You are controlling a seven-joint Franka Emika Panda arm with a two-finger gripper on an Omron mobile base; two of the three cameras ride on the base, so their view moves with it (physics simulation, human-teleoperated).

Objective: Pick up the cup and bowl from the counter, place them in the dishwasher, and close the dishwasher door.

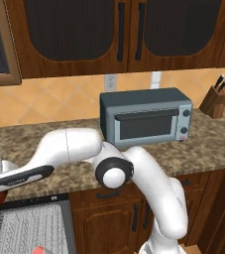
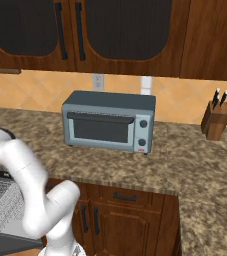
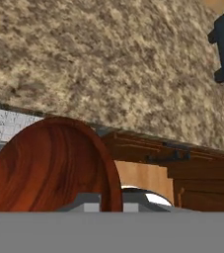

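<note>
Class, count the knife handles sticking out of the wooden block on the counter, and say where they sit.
About 5 dark handles stand in front and back rows in the knife block, at the far right of the counter against the wall, right of the toaster oven. More could be hidden behind them.

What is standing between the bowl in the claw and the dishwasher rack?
Nothing visible does. The claw is shut on the bowl, and the wire rack lies open just below it. A cup already lies in the rack, toward its front.
</note>
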